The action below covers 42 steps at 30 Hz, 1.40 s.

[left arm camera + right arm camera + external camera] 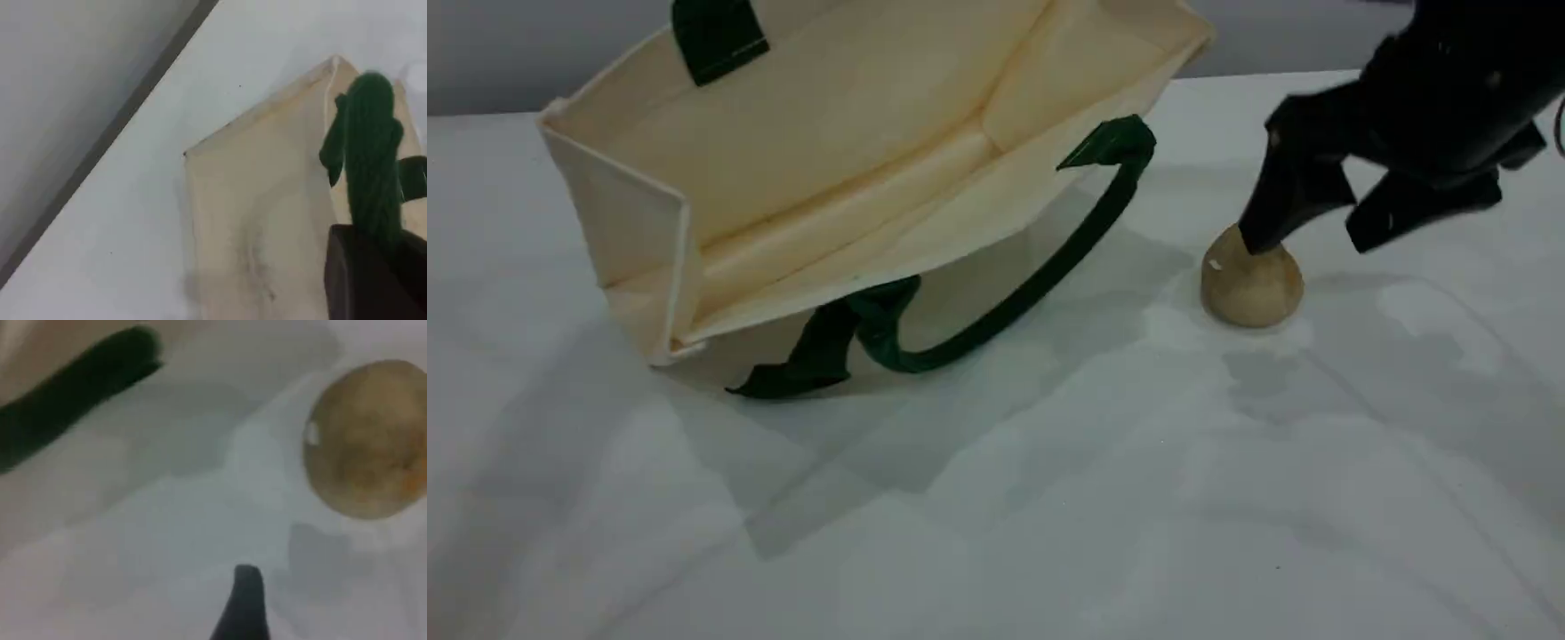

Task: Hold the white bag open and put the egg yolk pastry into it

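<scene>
Your right gripper has its fingers spread wide just above the egg yolk pastry, which sits on the desk at about three o'clock from the white bag. Your left gripper is clamped on the bag's upper green handle, apparently lifting that side so the mouth gapes toward six o'clock. The desk is plain white, with a grey wall behind.
</scene>
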Motion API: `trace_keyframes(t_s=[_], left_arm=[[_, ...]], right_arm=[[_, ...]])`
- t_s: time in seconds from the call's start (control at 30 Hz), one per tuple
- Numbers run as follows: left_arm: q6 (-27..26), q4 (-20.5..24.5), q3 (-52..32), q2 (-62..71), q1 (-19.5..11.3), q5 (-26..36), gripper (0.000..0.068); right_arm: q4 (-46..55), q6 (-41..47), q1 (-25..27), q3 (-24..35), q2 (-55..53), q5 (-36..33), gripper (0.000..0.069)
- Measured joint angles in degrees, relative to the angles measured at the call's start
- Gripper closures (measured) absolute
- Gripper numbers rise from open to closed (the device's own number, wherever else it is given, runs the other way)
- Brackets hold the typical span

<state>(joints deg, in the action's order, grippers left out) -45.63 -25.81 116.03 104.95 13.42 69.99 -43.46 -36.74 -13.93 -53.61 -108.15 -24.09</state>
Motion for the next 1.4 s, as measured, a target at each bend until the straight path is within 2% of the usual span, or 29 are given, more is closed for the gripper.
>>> trace_keyframes(t_s=[0.27, 0.53, 0.77, 1.4], left_arm=[[0.0, 0.1, 0.0, 0.0, 0.0, 0.0, 0.0589], [0.0, 0.3, 0.0, 0.0, 0.0, -0.1, 0.0589], [0.0, 0.3, 0.0, 0.0, 0.0, -0.1, 0.0589], [0.0, 0.2, 0.0, 0.0, 0.0, 0.0, 0.0589]], right_arm=[[-3.0, -1.9, -0.5, -0.2, -4.5, 4.6, 0.0104], [-6.3, -5.6, -2.4, -3.4, -5.2, 5.1, 0.0104], [-6.2, -6.4, -2.7, -3.7, -5.6, 10.6, 0.0104], [-6.4, -7.4, -2.7, -6.3, -11.4, 12.5, 0.0104]])
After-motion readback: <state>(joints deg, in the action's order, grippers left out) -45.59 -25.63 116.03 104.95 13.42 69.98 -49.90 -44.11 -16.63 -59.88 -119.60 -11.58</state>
